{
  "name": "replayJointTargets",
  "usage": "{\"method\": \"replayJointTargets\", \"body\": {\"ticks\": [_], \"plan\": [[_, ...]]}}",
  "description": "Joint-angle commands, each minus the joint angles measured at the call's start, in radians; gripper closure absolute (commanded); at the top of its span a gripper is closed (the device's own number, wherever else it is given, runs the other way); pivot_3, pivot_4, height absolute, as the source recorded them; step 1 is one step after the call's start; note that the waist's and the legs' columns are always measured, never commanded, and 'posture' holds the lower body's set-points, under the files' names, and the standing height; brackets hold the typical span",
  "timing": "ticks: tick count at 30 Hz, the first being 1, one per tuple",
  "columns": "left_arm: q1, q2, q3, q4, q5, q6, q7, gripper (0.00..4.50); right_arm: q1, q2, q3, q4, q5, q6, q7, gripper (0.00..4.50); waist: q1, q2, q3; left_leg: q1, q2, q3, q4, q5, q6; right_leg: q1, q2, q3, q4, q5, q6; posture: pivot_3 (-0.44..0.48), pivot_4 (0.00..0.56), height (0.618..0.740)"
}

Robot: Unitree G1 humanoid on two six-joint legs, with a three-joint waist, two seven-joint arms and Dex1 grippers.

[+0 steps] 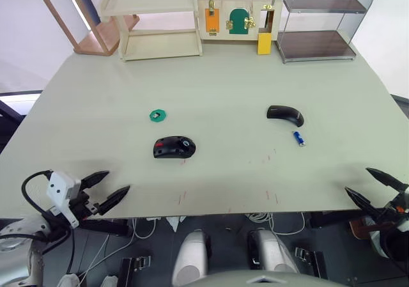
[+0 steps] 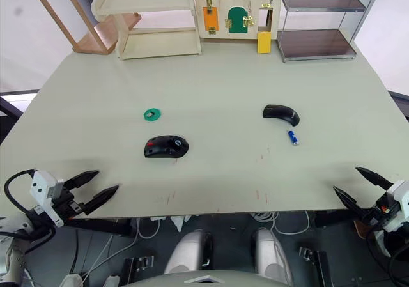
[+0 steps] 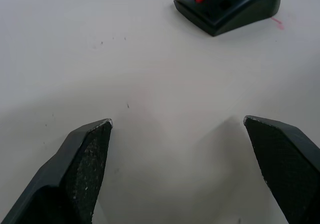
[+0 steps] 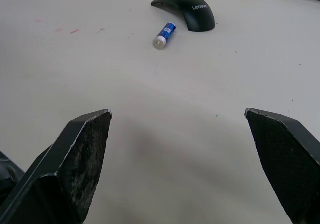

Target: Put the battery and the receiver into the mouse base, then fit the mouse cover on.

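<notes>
Both grippers hover at the near edge of the pale grey-green table (image 1: 223,76), and both are wide open and hold nothing: the left gripper (image 1: 107,188) is by the near left corner, the right gripper (image 1: 376,186) by the near right corner. The mouse base (image 1: 174,147), a black oval body with a red part and a pale round spot inside, lies a little left of the middle of the table, well apart from the left gripper. The mouse cover (image 1: 285,114), a glossy black arched shell, lies right of the middle, and the battery (image 1: 298,138), a small blue cylinder with a silvery end, lies just beside it on the side of the near edge, not touching it. A small green ring-like piece (image 1: 158,115) lies near the mouse base, toward the far edge; I cannot tell what it is, and I cannot make out the receiver. Nothing is yet in the base, so I judge the task is only at its start. The battery is round and small, so it may roll away or slip out if the open fingers close off its centre. Its closeness to the cover is also a risk, because a finger could push the cover while reaching for it.
</notes>
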Motion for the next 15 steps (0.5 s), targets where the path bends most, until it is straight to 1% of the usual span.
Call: {"method": "replayJointTargets", "body": {"ticks": [1,4,9,11,13,15], "plan": [[-0.049,0.039,0.008,0.017,-0.070,0.023,-0.086,0.03,0.008,-0.011,0.000,-0.081,0.046,0.041,0.035,0.00,0.001,0.000,0.000,0.000,0.000,0.000,0.000,0.000,0.000,0.000,0.000,0.000,0.000,0.000,0.000,0.000,0.150,0.740],[-0.136,0.061,-0.007,0.074,-0.083,0.018,-0.144,0.03,0.008,-0.004,0.011,-0.143,0.097,0.083,0.075,0.00,0.002,0.000,0.000,0.000,0.000,0.000,0.000,0.000,0.000,0.000,0.000,0.000,0.000,0.000,0.000,0.000,0.150,0.740],[-0.316,0.093,-0.083,0.236,-0.017,-0.081,-0.228,0.03,0.000,-0.003,0.056,-0.213,0.134,0.124,0.149,0.00,0.004,0.000,0.000,0.000,-0.002,0.000,0.000,0.000,0.000,0.000,0.002,-0.001,0.000,0.000,0.000,0.000,0.150,0.740],[-0.384,0.099,-0.124,0.294,-0.009,-0.122,-0.309,0.03,-0.002,-0.003,0.075,-0.233,0.152,0.130,0.195,0.00,0.002,0.000,0.000,0.000,-0.002,0.000,0.000,0.000,0.000,0.000,0.002,0.000,0.000,0.001,-0.001,0.000,0.150,0.740],[-0.469,0.101,-0.187,0.376,0.035,-0.203,-0.383,0.03,-0.005,-0.004,0.095,-0.251,0.167,0.147,0.226,0.00,0.001,0.000,0.000,-0.001,-0.002,-0.001,0.000,0.000,0.000,0.000,0.003,-0.001,0.000,0.002,-0.003,0.000,0.150,0.740],[-0.555,0.095,-0.229,0.457,0.069,-0.261,-0.425,0.03,-0.008,-0.003,0.110,-0.264,0.164,0.154,0.239,0.00,0.002,0.000,0.000,-0.001,-0.002,-0.001,0.000,0.000,0.000,0.000,0.004,-0.001,0.000,0.002,-0.003,0.000,0.150,0.740]]}}
